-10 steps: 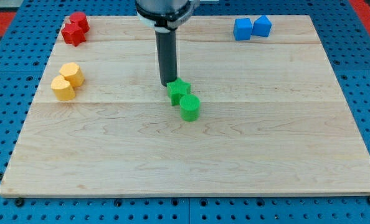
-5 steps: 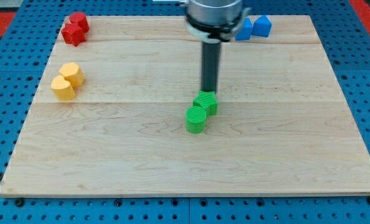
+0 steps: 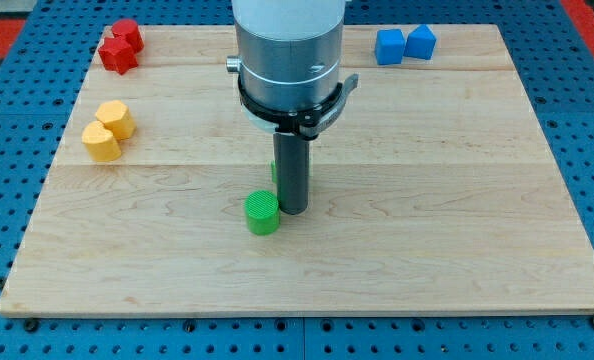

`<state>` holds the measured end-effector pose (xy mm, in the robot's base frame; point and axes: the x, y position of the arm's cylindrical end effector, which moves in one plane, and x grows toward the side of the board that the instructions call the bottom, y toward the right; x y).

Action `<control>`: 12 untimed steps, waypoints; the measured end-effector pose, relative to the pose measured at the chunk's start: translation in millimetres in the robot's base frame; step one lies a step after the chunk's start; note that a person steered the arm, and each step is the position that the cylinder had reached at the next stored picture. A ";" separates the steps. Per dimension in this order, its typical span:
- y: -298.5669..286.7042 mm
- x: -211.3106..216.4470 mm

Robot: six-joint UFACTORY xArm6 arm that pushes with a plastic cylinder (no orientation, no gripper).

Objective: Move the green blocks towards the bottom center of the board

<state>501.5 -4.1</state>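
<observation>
The green cylindrical block (image 3: 262, 212) lies on the light wooden table (image 3: 457, 230), a little left of centre and in the lower half of the table. A second green block (image 3: 274, 172) shows only as a thin sliver at the left edge of my dark rod; its shape cannot be made out. My tip (image 3: 293, 210) rests just beside the green cylinder on the view's right, apparently touching it. The rig carries no fingers, so there is nothing released or clenched to report. The large grey arm housing (image 3: 285, 50) hangs above the rod and covers the table's upper middle. Two yellow blocks (image 3: 108, 129) sit touching near the view's left edge. Two red blocks (image 3: 121, 46) sit together at the top left corner. Two blue blocks (image 3: 405, 45), one a cube and the other triangular, sit side by side at the top right. The table stands on a blue perforated base (image 3: 2, 150).
</observation>
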 end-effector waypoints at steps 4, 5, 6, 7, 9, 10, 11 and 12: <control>-52.8 -24.2; -64.4 -24.2; -94.9 -23.8; -125.7 -31.8; -86.8 17.2; -72.2 17.7; -114.2 -19.5; -53.8 -21.1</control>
<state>480.5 -57.9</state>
